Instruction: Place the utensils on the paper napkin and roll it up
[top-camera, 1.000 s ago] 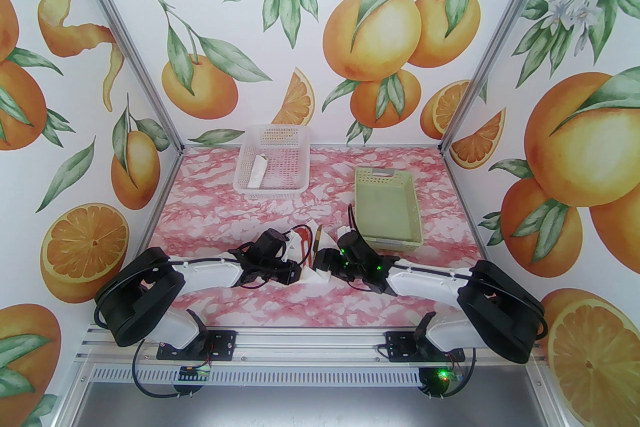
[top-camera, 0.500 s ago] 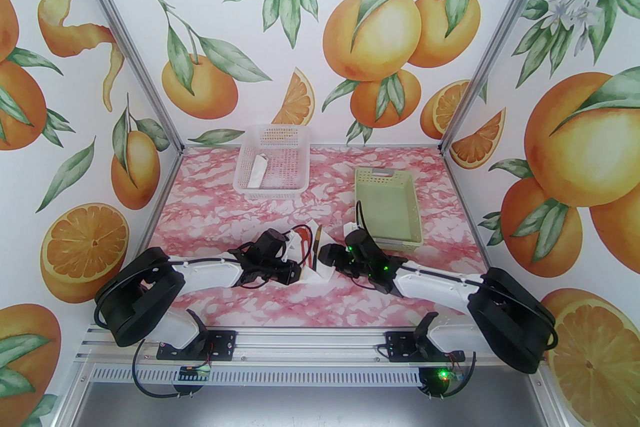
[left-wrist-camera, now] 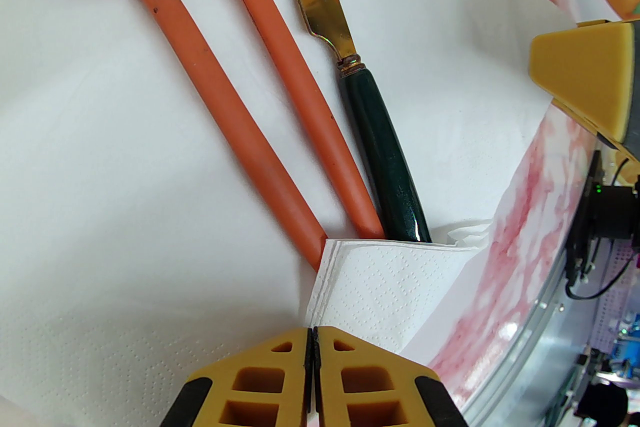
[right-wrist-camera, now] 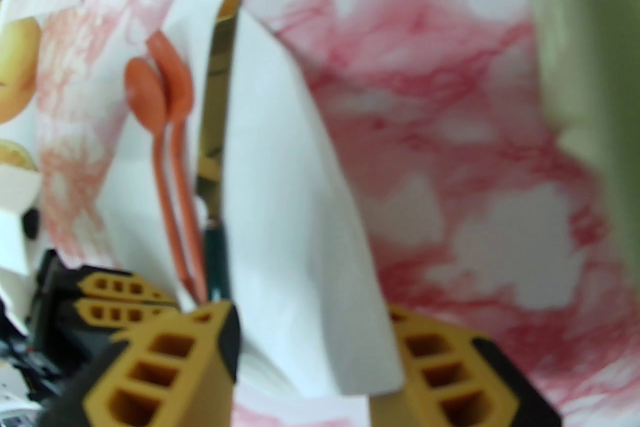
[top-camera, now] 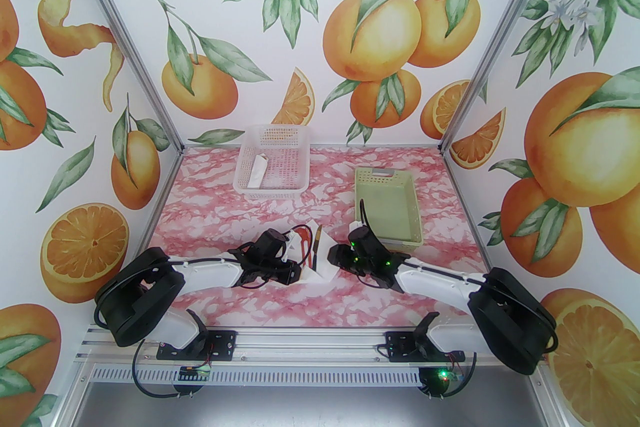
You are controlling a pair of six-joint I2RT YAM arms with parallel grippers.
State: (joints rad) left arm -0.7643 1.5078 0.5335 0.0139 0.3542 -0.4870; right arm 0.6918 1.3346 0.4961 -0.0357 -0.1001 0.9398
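Left fingers are pressed together right at the paper napkin's folded corner, with the utensils fanning out just ahead. Right fingers are spread, straddling its loose edge.

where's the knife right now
In the left wrist view the knife lies on the paper napkin, just right of the fork, its handle end tucked under the folded corner at the left gripper.

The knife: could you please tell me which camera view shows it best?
The left wrist view: the knife is close and sharp, gold blade and dark handle lying on the napkin. The right wrist view shows the knife blurred. The top external view shows the knife as a small sliver between the arms.
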